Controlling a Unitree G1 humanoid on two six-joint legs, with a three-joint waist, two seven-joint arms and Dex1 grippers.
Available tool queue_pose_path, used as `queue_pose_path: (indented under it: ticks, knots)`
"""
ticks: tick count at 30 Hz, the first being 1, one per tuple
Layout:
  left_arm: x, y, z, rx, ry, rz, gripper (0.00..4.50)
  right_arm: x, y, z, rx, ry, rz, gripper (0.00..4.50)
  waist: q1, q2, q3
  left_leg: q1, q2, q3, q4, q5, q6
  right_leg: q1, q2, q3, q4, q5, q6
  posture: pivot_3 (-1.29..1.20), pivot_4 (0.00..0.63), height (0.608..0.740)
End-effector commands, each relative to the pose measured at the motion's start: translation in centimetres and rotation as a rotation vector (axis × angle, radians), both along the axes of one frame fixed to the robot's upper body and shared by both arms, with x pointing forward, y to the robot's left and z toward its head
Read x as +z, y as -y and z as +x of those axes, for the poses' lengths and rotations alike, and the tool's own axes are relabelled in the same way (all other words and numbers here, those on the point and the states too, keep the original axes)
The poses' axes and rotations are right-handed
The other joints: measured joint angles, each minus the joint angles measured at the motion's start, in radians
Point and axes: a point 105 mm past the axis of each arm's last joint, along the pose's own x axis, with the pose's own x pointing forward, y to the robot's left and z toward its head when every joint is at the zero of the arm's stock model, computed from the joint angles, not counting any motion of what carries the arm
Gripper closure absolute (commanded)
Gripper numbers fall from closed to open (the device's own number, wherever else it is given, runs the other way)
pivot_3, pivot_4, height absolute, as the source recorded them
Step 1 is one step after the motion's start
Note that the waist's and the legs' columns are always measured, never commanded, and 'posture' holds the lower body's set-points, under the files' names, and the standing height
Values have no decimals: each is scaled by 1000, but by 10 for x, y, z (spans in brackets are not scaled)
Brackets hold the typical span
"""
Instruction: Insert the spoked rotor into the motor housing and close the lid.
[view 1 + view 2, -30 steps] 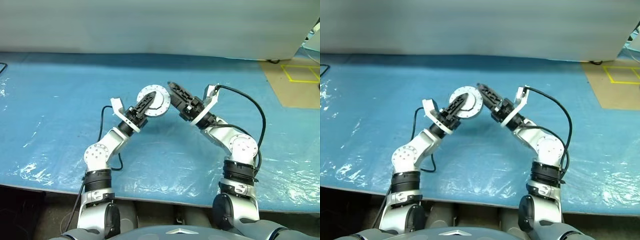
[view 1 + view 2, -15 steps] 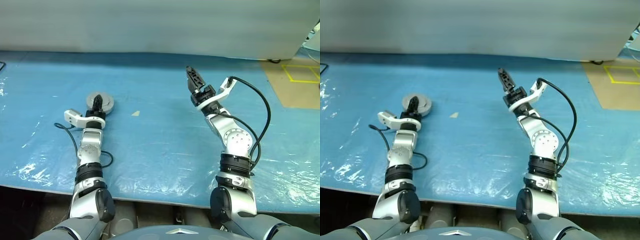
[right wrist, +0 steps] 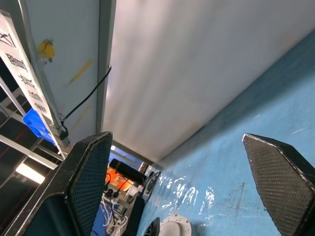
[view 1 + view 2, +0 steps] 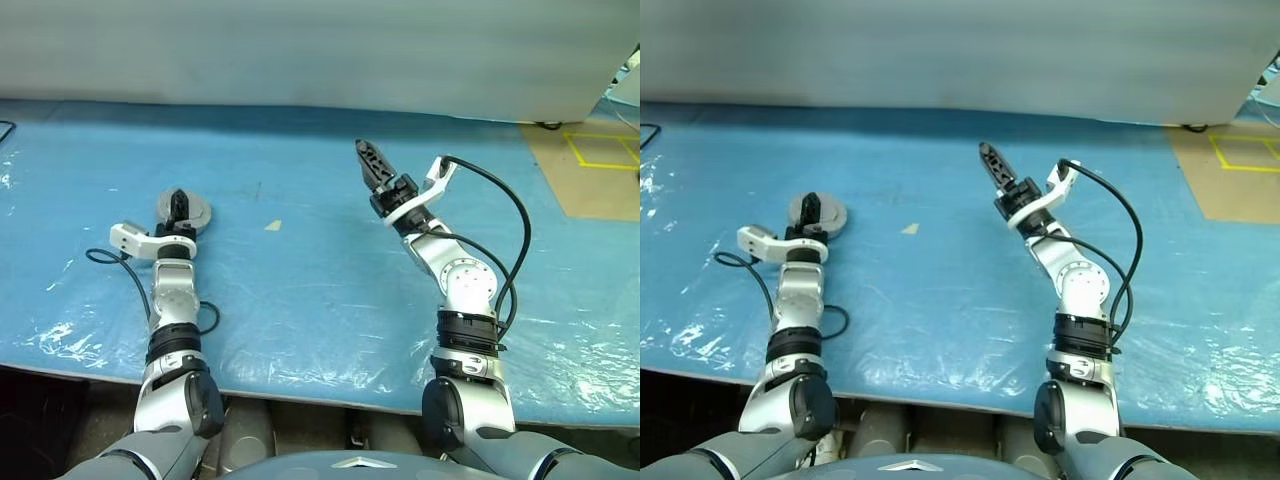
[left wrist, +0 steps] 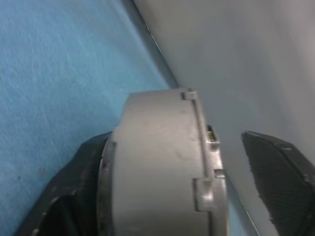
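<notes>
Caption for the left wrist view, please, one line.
Closed motor housing seen edge-on between the open left gripper fingers, over the blue table cover.

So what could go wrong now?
The left tool sits open around the grey motor, and one finger seems to rest against it. If the tool pulls back crooked, it could drag or tip the motor. The blue plastic sheet looks slippery, so even a small nudge might send the motor sliding.
</notes>
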Motion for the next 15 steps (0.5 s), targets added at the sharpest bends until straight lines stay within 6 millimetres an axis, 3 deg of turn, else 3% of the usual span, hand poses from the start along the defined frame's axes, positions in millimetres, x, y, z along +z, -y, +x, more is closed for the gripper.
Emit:
queue_pose_path:
  ticks: [1,7,11,13,15]
  knots:
    - [6,-31,-9,151,-23,112,29,11,-1,-6,6,60,-15,0,-7,0,0,1,0,0,0,0,0,1,0,0,0,0,0,0,150,740]
    - [27,-49,-11,235,-75,459,29,-12,-19,-14,50,111,-288,0,-4,0,0,1,1,0,0,0,0,1,0,-1,-1,0,0,0,150,740]
    - [65,-41,-9,167,72,604,29,-24,-22,-18,58,174,-475,0,4,0,0,1,-1,0,0,0,0,2,-1,-1,-1,0,0,0,150,740]
    - [89,-28,-9,85,195,670,29,-29,-21,-21,62,229,-590,0,12,-1,0,0,-1,0,0,0,0,2,-2,-1,-1,0,0,0,150,740]
    - [108,8,-11,-126,316,814,29,-33,-15,-27,69,298,-696,0,18,-2,1,0,-1,0,1,0,0,2,-2,-1,-1,0,0,0,150,740]
